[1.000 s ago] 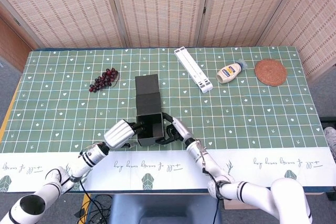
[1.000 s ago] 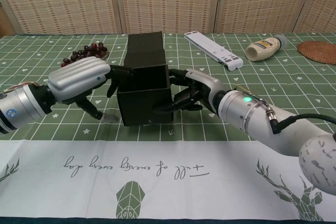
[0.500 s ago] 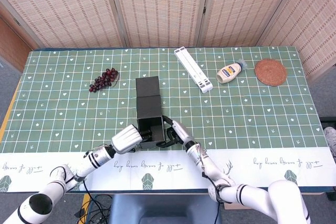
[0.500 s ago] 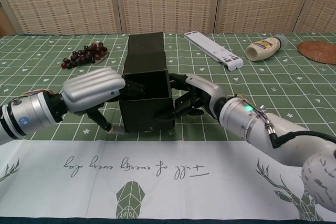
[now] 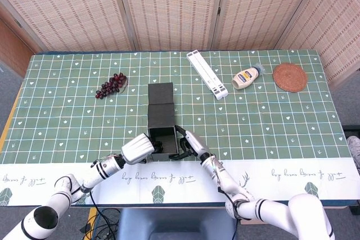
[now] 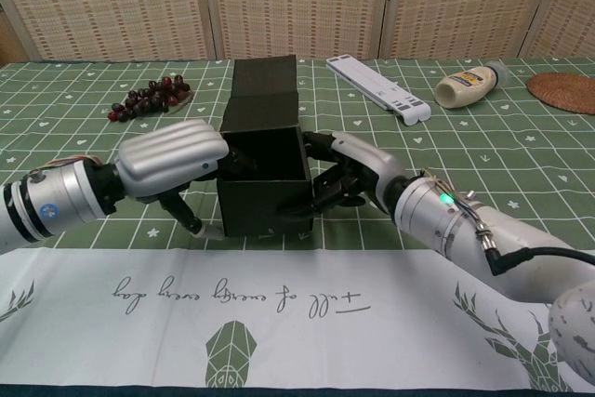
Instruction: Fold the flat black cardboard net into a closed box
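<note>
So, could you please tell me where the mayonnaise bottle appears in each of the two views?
Head view: the mayonnaise bottle lies upper right, between the white stand and the woven coaster.
Chest view: it lies far right, at the back of the table.
Shared landmark: the white stand, just left of the bottle in both.

A staged robot test room is suggested by the woven folding screens [image 5: 169, 9] standing well beyond the left hand [image 5: 138, 149], and by the tabletop [image 5: 292, 116] covered with a green patterned cloth where grapes [image 5: 111, 85] lie.
</note>
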